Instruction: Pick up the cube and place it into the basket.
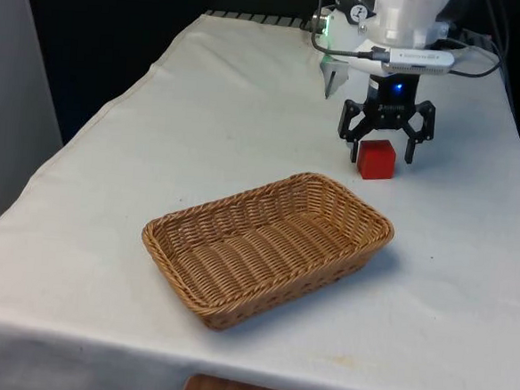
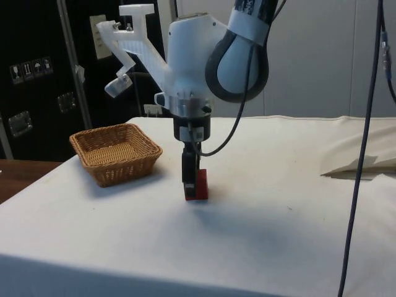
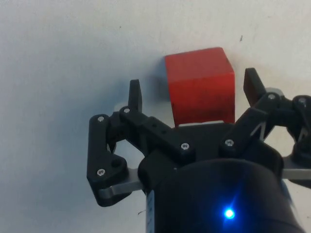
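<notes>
The wicker basket (image 1: 265,249) sits on the tabletop (image 1: 108,193) nearer the front camera than the cube, set at an angle to the tabletop edges. Its interior holds nothing; the woven floor and walls are fully exposed. In the side view the basket (image 2: 116,153) stands close to the tabletop's far corner.

The red cube (image 1: 376,158) rests on the white cloth just beyond the basket's far corner, apart from the rim. The gripper (image 1: 385,148) is lowered around the cube with the fingers (image 3: 134,97) spread wide, one on each side. In the wrist view a gap shows between each finger and the cube (image 3: 200,86); no contact is visible. The side view places the gripper (image 2: 189,179) low over the cube (image 2: 198,185), fingertips near the cloth.

Bare cloth extends on all sides of the cube. Towards the front view's left, a broad strip of tabletop lies between the basket and the edge.
</notes>
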You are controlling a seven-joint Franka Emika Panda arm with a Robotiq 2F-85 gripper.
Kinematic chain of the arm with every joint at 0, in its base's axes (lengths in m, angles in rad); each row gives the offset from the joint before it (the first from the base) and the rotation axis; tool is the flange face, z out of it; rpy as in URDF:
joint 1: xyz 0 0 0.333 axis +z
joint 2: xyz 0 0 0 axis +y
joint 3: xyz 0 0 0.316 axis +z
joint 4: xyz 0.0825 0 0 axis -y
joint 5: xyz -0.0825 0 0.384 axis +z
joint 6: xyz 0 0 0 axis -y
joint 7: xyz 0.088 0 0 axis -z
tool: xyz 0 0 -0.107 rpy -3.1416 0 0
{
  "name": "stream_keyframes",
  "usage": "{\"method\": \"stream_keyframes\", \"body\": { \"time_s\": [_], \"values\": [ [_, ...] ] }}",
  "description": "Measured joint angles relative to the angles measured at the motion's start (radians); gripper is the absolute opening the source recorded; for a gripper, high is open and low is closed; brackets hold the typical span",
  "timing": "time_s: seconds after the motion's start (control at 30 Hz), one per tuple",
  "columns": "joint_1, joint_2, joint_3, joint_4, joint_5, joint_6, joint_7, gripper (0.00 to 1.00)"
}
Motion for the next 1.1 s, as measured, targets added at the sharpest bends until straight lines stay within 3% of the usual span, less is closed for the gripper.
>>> {"method": "stream_keyframes", "body": {
  "time_s": [0.3,0.33,0.37,0.53,0.57,0.6,1.1],
  "values": [
    [0.0,0.0,0.0,0.0,0.0,-0.001,0.0,1.0],
    [0.0,0.0,0.0,0.0,0.0,-0.001,0.0,0.93],
    [0.0,0.0,0.0,0.0,0.0,-0.001,0.0,0.93],
    [0.0,0.0,0.0,0.0,0.0,-0.001,0.0,0.34],
    [0.0,0.0,0.0,0.0,0.0,-0.001,0.0,0.12],
    [0.0,0.0,0.0,0.0,0.0,-0.001,0.0,0.02],
    [0.0,-0.007,-0.002,0.026,0.0,-0.017,0.0,0.01]
  ]
}}
